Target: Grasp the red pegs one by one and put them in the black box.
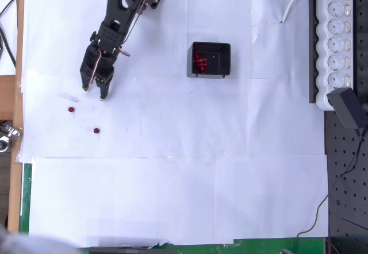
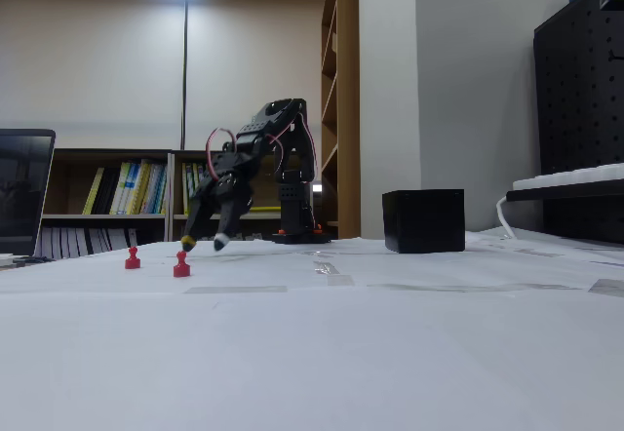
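Observation:
Two red pegs stand upright on the white paper: one (image 1: 71,110) (image 2: 133,258) at the far left, the other (image 1: 96,131) (image 2: 181,265) a little nearer the front. My black gripper (image 1: 94,93) (image 2: 204,244) hangs open just above the paper, behind and slightly right of the left peg, with nothing between its fingers. The black box (image 1: 210,60) (image 2: 423,220) sits well to the right of the gripper and holds several red pegs (image 1: 199,61).
A white power strip (image 1: 337,35) and a black adapter (image 1: 348,107) lie along the right edge. A black pegboard (image 1: 345,196) borders the paper at the lower right. The table's wooden left edge (image 1: 19,47) is close to the pegs.

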